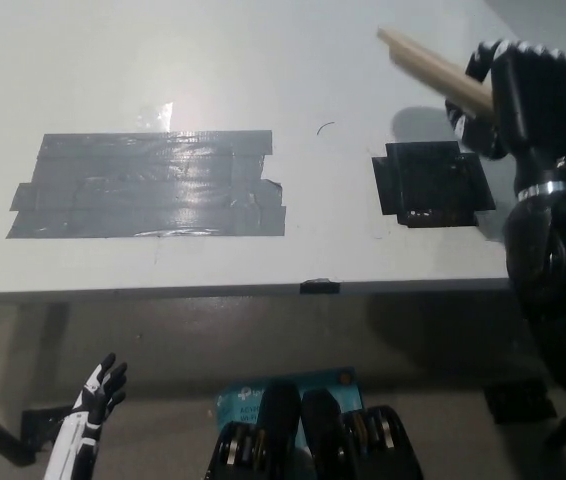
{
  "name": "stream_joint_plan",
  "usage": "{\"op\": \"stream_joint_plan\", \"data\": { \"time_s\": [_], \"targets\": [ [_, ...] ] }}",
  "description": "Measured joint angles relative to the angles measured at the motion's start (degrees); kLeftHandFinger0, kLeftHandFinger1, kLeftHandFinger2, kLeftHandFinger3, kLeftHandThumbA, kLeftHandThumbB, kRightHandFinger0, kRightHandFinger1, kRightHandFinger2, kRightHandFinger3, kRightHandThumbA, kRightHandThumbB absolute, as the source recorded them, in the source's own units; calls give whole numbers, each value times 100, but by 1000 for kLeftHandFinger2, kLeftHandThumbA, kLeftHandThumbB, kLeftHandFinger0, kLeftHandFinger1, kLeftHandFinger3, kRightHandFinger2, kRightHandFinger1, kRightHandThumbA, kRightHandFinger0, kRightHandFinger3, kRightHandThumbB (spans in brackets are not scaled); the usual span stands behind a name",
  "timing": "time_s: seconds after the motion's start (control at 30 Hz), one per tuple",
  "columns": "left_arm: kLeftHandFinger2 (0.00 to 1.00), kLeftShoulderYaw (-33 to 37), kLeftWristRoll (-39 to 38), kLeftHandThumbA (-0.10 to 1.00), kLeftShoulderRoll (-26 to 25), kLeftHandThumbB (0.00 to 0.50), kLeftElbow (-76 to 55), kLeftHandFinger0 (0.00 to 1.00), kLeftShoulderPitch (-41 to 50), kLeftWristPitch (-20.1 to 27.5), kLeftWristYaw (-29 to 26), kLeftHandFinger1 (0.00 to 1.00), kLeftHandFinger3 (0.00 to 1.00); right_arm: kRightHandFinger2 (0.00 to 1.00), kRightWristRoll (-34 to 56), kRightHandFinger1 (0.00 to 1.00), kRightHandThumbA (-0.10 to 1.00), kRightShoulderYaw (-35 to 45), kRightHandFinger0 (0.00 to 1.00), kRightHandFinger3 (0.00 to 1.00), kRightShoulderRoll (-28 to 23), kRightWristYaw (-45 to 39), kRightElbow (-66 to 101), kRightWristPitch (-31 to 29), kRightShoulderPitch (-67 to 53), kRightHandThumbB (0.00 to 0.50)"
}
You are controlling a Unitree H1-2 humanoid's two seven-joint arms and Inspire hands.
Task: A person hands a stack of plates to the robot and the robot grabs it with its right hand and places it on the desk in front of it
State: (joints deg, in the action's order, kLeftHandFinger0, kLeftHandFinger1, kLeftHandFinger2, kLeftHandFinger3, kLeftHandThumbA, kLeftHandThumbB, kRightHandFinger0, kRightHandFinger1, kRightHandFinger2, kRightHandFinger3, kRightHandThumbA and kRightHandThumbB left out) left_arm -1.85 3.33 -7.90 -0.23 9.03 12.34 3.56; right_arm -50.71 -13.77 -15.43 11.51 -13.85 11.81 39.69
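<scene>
Surface (263, 70): pale grey, smooth, matte top with a straight front edge, filling the upper part of the head view; dull grey-brown floor (163, 340) below that edge. Grey tape patch (148, 185): overlapping horizontal strips, glossy and wrinkled, ragged at the right end, laid flat left of centre. Right robot hand (523, 95): black, hard-shelled, on a black arm with a metal wrist ring, raised over the far right of the surface, fingers clamped on the stack of plates (428, 65). The stack is tan, thin and seen edge-on, so its layers cannot be told apart; it is tilted, with the right end inside the grip and the free end reaching up and left, clear of the surface. Black tape patch (431, 183): roughly square, flat, just below the stack. Left robot hand (98, 390): white, low at lower left, fingers spread, holding nothing. Small black tab (320, 287): on the front edge.
</scene>
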Motion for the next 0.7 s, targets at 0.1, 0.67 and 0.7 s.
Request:
{"op": "stream_joint_plan", "data": {
  "time_s": [0.1, 0.67, 0.7],
  "targets": [
    [1000, 5, 22, 1000, 0, 258, -5, 1000, -26, 0, -1, 1000, 1000, 416, -8, 38, 500, -146, 0, 194, -1, 65, -722, -57, -66, 34],
    [989, 41, 77, 1000, 1, 229, 3, 1000, -71, 6, -1, 1000, 1000, 1000, 172, 1000, 926, -565, 1000, 1000, -56, 771, -2308, -748, 102, 440],
    [988, 43, 78, 1000, 3, 229, 8, 1000, -72, 6, -1, 1000, 1000, 1000, 256, 1000, 922, -530, 1000, 1000, -63, 664, -2252, -753, 88, 438]
  ]
}}
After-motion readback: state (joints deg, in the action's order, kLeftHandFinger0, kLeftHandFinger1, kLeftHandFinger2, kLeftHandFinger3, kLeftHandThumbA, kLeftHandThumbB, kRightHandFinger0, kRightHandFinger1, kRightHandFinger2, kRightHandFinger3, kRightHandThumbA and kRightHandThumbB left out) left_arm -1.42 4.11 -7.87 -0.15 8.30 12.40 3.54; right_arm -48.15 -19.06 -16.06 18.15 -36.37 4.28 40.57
